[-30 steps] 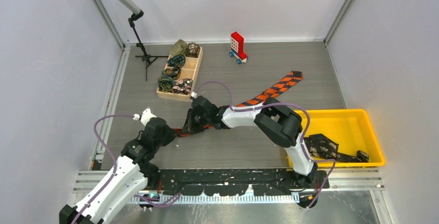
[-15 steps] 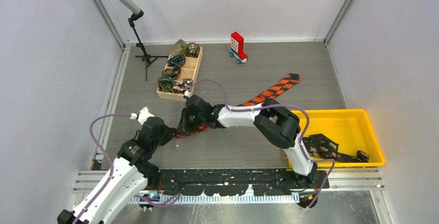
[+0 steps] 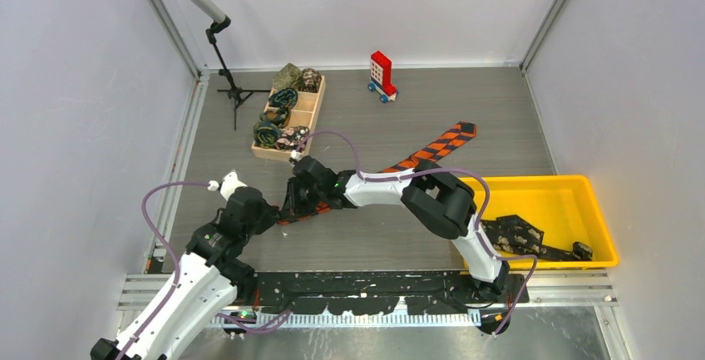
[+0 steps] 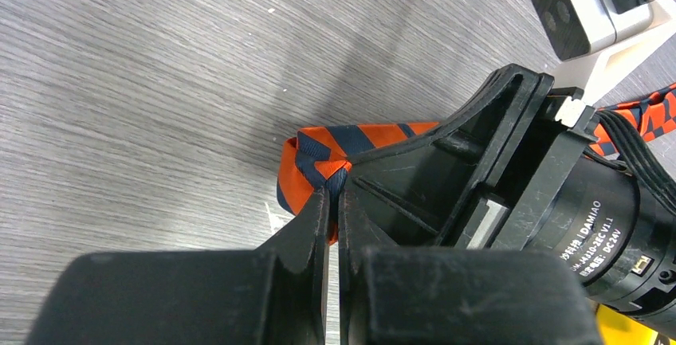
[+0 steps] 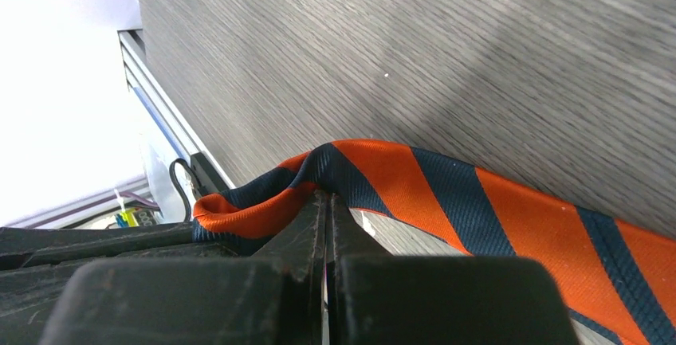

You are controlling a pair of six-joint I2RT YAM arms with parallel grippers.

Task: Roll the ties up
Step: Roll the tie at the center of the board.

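At the upper left of the overhead view stands a black microphone stand on a tripod (image 3: 229, 86), and just right of it a pale wooden compartment tray (image 3: 318, 110) holding several rolled ties (image 3: 268, 134). Below the tray, left of centre, the left gripper (image 3: 276, 215) and the right gripper (image 3: 288, 209) meet tip to tip over one end of the orange-and-black checked fabric necktie (image 3: 432, 149). The rest of the tie runs flat on the grey tabletop up towards the right. From above the arms hide both sets of jaws. The left wrist view shows its fingers (image 4: 315, 217) drawn almost together on a raised fold of the tie (image 4: 351, 138). The right wrist view shows its own fingers (image 5: 315, 217) pressed together, pinching a hump of the cloth (image 5: 446, 194). At top centre sits a red-and-white toy block on blue wheels (image 3: 382, 75) (well apart from the tie). At lower right a yellow plastic bin (image 3: 574, 184) holds dark speckled ties (image 3: 515, 235).
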